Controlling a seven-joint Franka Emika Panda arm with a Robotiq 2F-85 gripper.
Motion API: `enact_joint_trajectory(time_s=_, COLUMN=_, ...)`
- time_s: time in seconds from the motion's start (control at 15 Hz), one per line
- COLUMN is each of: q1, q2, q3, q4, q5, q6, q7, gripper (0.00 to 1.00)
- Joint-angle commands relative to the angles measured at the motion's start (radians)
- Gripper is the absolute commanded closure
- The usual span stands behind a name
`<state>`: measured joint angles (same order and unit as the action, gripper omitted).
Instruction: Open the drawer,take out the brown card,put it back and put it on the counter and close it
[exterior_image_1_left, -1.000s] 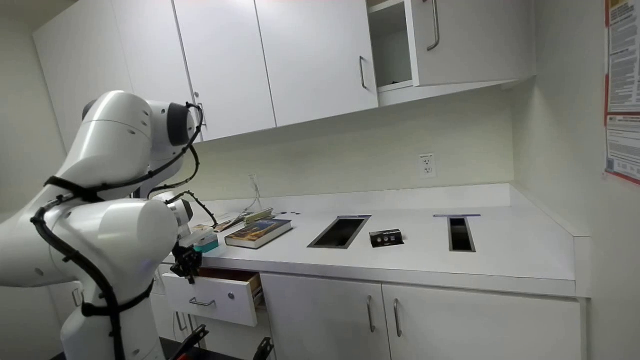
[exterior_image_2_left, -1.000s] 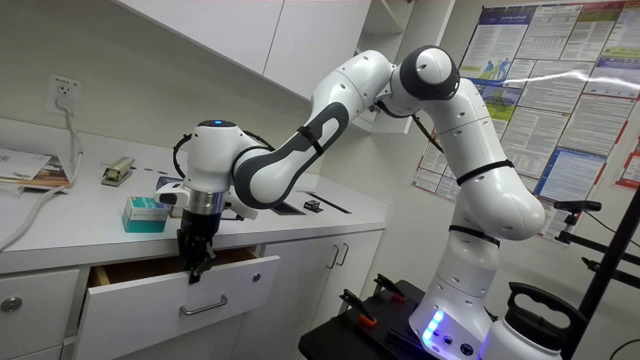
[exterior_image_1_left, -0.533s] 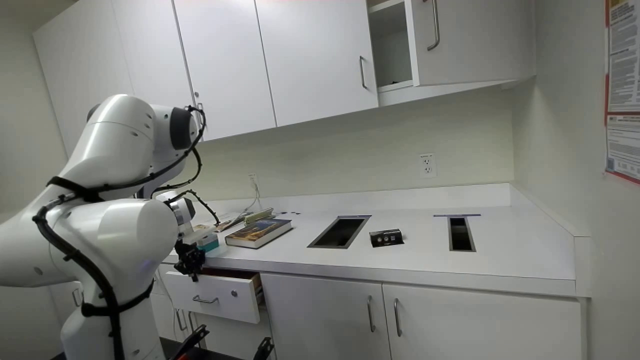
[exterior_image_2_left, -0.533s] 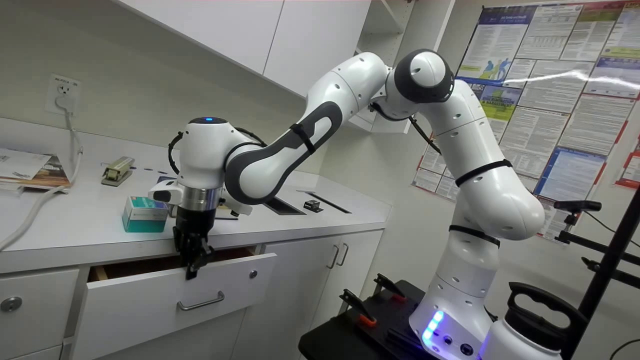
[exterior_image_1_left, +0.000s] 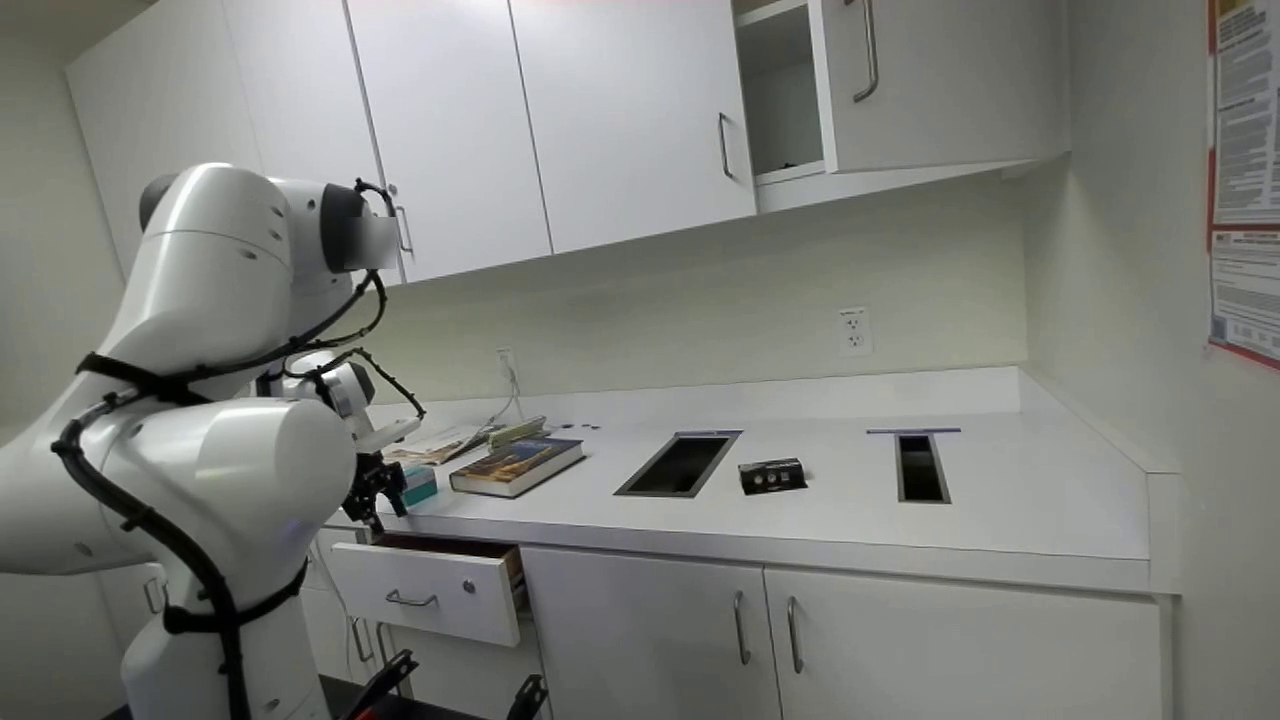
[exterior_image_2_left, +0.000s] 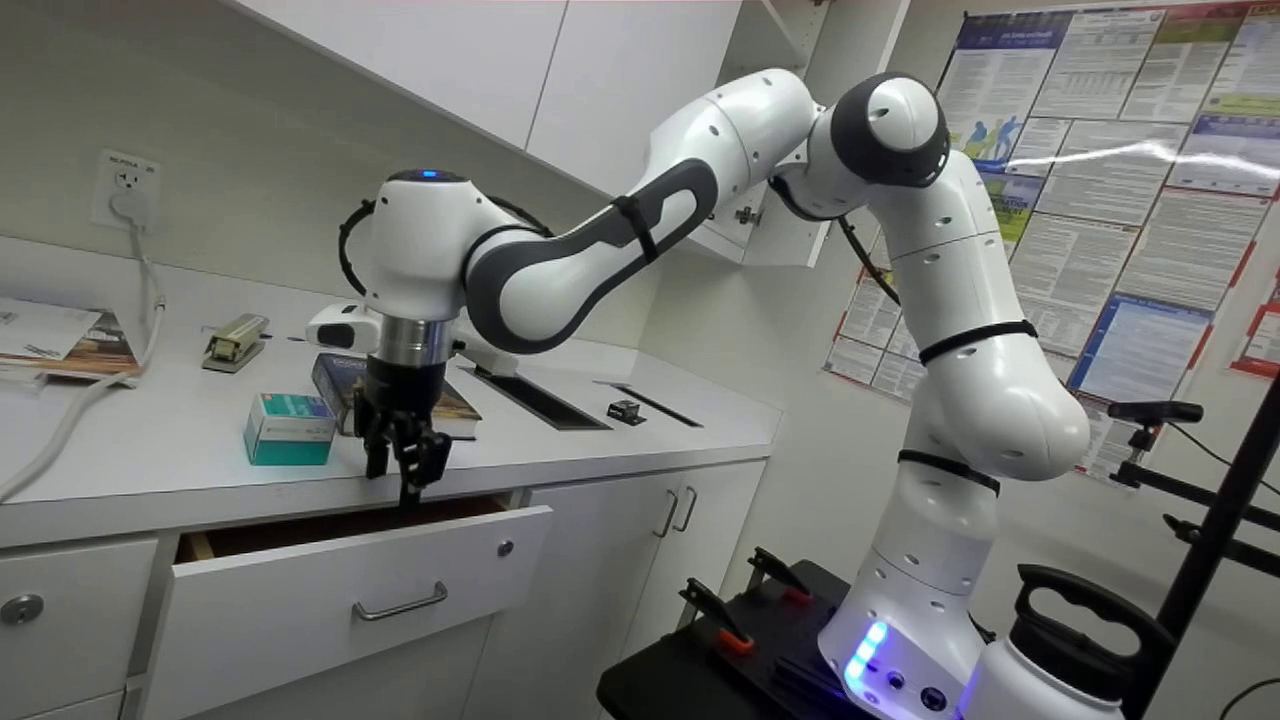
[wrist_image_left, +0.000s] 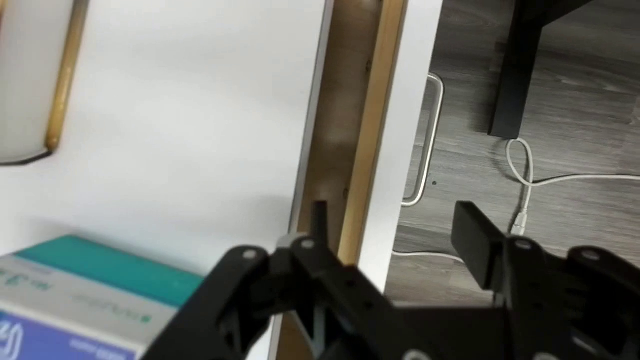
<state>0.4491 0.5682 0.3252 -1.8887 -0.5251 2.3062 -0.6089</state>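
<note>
The drawer (exterior_image_1_left: 440, 598) is partly pulled out in both exterior views (exterior_image_2_left: 290, 625), with its silver bar handle in front. In the wrist view, a narrow strip of its brown wooden inside shows behind the white front (wrist_image_left: 397, 150). My gripper (exterior_image_2_left: 393, 485) hangs fingers down at the counter's front edge, just above the drawer opening, and also shows in an exterior view (exterior_image_1_left: 388, 520). In the wrist view, its fingers (wrist_image_left: 392, 215) are spread with nothing between them. The white counter (exterior_image_1_left: 1040, 490) has two dark cutouts. The brown card does not show; most of the drawer's inside is hidden.
A teal-and-white box (exterior_image_2_left: 290, 430) and a thick book (exterior_image_1_left: 518, 466) lie on the counter close to the gripper. A stapler (exterior_image_2_left: 236, 341), papers (exterior_image_2_left: 55, 335) and a cable stand farther off. A small black box (exterior_image_1_left: 772, 477) lies between the cutouts.
The drawer slid slightly inward, then stayed still. My gripper rose from the drawer's front edge toward the counter edge, and its fingers now show spread apart.
</note>
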Motion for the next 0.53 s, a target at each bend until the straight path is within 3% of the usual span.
enact_joint_trajectory(time_s=0.0, q1=-0.005, q2=-0.159, q3=0.052, q4=-0.094, q5=0.061, q6=-0.113, q7=-0.006, gripper=0.0)
enact_joint_trajectory(time_s=0.27, q1=-0.002, q2=-0.264, q3=0.097, q4=-0.109, q5=0.127, q6=-0.309, q7=-0.001, gripper=0.0)
enact_joint_trajectory(time_s=0.47, q1=-0.004, q2=-0.317, q3=0.115, q4=-0.117, q5=0.148, q6=-0.389, q7=-0.01, gripper=0.0)
